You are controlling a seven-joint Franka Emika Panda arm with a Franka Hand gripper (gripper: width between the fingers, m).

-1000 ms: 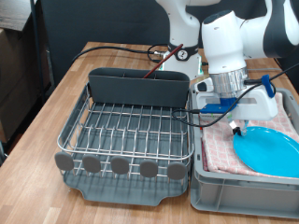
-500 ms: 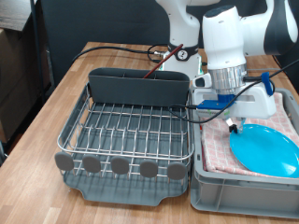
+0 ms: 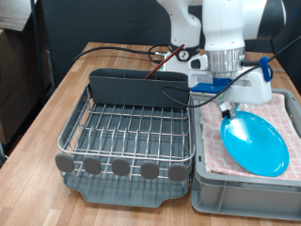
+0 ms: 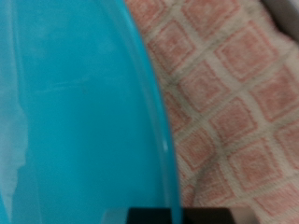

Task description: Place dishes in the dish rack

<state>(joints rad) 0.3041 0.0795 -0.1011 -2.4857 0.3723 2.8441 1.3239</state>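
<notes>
The light-blue plate (image 3: 256,141) is tilted up on its edge over the pink checked cloth (image 3: 285,105). My gripper (image 3: 229,112) is shut on the plate's upper rim, on the side nearest the dish rack (image 3: 132,132). The wrist view is filled by the plate (image 4: 75,112) with the cloth (image 4: 234,93) beyond it. The silver wire rack holds no dish on its grid. The reddish-brown wooden spoon (image 3: 156,62) stands in the dark grey caddy (image 3: 139,89). I cannot make out the white cup.
The grey bin (image 3: 240,196) with the cloth sits at the exterior view's right, tight against the rack. Black cables (image 3: 113,49) run over the wooden table behind the caddy. The arm's white body stands above the bin.
The gripper has moved up and towards the rack with the plate. The plate has gone from lying nearly flat on the cloth to tilted up on its edge.
</notes>
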